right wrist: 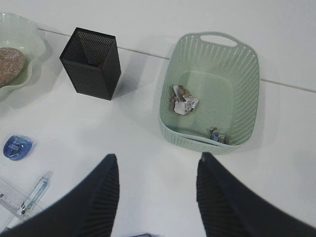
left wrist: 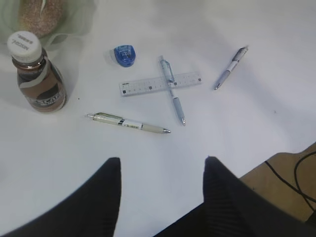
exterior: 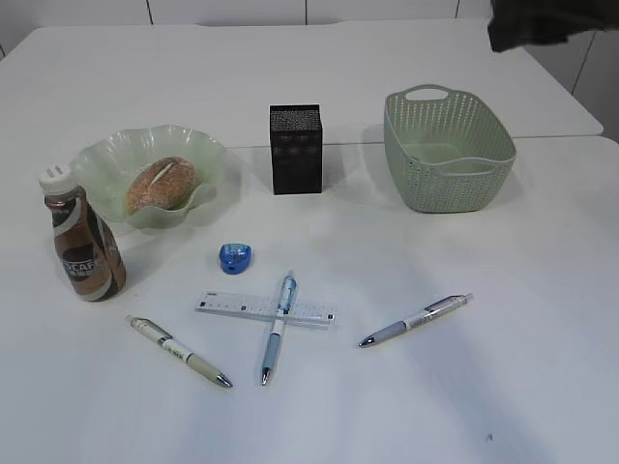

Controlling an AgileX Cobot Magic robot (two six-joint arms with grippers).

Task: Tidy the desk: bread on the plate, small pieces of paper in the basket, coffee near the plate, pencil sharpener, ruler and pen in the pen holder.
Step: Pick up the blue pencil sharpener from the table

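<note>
Bright, even overhead lighting. Soft short shadows fall right of the pen holder (exterior: 295, 149); exterior view sharp; wrist views slightly soft, fingers blurred.

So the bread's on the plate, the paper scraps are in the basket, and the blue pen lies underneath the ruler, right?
Not quite. The blue pen lies across the top of the ruler, not underneath it; the left wrist view shows its barrel running unbroken over the ruler. The rest stands: the bread is on the plate, and the paper scraps are in the basket.
</note>
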